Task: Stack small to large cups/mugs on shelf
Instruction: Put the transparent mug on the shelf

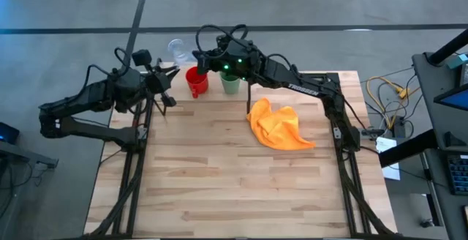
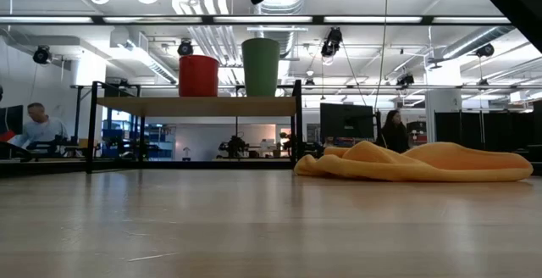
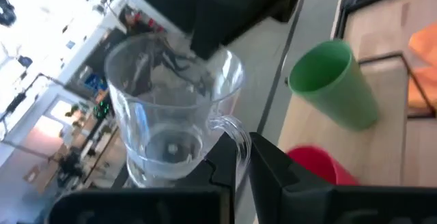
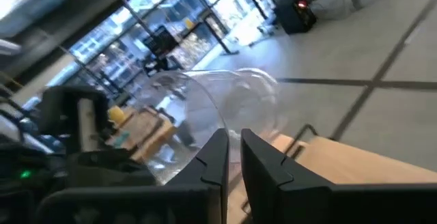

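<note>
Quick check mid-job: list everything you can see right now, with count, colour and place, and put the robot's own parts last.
Clear cup: one, see-through, held in the air past the shelf's far edge, by its handle.
Red mug: one, red, on the shelf, left of the green cup in the low view.
Green cup: one, green, upright on the shelf.
Shelf: one, light wood with black posts, at the table's far edge.
Cloth: one, orange, crumpled on the table in front of the shelf.
People: two, in the room behind.
Left claw: shut on the clear cup's handle.
Right claw: at the clear cup's rim, fingers close together.
</note>
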Controlling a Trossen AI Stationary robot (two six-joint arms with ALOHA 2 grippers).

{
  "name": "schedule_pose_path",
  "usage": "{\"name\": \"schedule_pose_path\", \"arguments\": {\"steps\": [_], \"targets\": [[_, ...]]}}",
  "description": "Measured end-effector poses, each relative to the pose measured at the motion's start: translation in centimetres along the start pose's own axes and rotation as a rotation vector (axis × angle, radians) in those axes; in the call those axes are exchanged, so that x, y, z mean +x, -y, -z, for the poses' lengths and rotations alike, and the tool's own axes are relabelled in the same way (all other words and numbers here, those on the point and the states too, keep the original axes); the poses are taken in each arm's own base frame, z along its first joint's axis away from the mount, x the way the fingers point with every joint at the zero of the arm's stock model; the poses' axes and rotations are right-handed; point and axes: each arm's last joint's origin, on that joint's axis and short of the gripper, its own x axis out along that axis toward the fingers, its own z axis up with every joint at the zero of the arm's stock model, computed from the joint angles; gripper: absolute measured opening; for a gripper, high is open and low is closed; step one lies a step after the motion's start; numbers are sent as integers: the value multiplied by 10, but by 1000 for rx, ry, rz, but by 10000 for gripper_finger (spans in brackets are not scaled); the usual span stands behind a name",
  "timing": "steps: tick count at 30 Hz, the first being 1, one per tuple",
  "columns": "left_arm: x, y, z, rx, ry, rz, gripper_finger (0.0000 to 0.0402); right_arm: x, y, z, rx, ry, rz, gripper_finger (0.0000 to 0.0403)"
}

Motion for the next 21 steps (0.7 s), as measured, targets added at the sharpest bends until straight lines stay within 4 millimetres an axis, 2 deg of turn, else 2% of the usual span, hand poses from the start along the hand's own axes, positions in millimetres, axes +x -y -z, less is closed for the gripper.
{"name": "schedule_pose_path", "arguments": {"steps": [4, 8, 12, 21], "targets": [[-3, -2, 5, -11, -43, -23, 3, 2, -3, 2, 12, -32, -76, 27], [-6, -5, 7, -17, -72, -76, 2, 4, -11, 13, 28, -79, -141, 27], [-10, -7, 10, -26, -75, -80, 2, 11, -9, 21, 35, -74, -145, 27], [-17, 0, 29, -120, -196, -10, 2, 8, -17, 31, 6, -98, -152, 28]]}}
